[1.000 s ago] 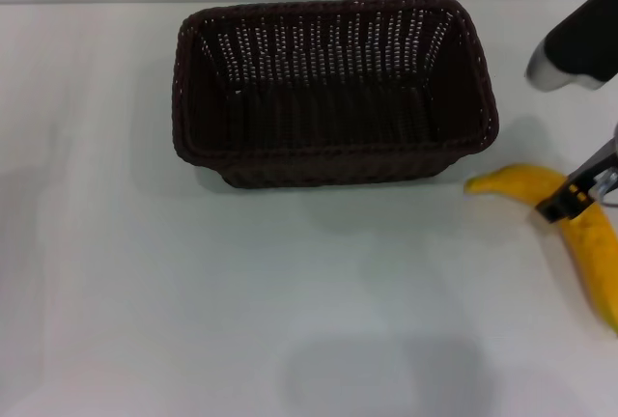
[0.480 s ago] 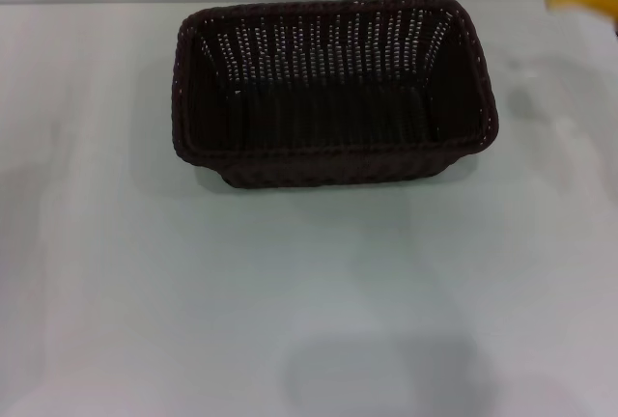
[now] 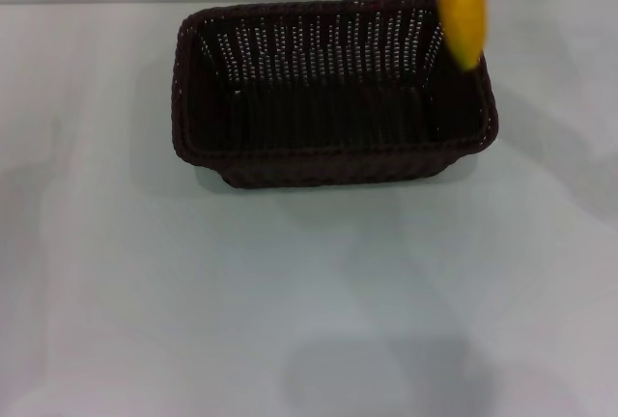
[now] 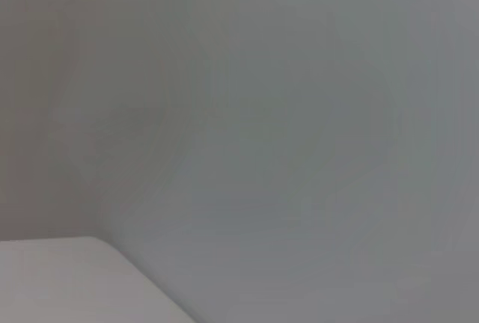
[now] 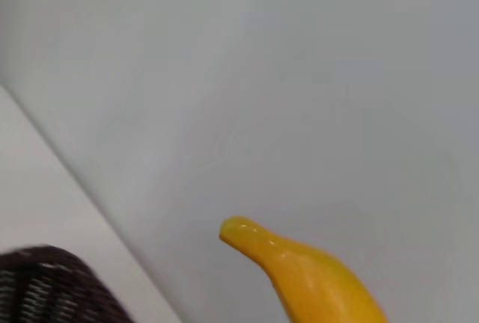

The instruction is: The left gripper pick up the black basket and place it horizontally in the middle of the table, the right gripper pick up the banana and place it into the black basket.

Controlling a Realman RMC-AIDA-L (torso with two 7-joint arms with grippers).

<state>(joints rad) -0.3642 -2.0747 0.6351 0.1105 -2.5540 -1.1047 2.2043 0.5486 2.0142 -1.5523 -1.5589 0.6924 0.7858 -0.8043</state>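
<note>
White table [image 3: 145, 291]; banana [image 3: 461, 12] hanging above black basket [image 3: 333, 94].

Yellow banana [image 3: 460, 13]; dark woven basket [image 3: 333, 152]; white table [image 3: 290, 301].

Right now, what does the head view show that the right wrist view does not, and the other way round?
Only the head view shows the whole black basket standing on the table, with the banana hanging over its right end. Only the right wrist view shows the banana's free tip against a plain grey wall. Both share the banana and part of the basket. Neither shows the right pincer clearly.
</note>
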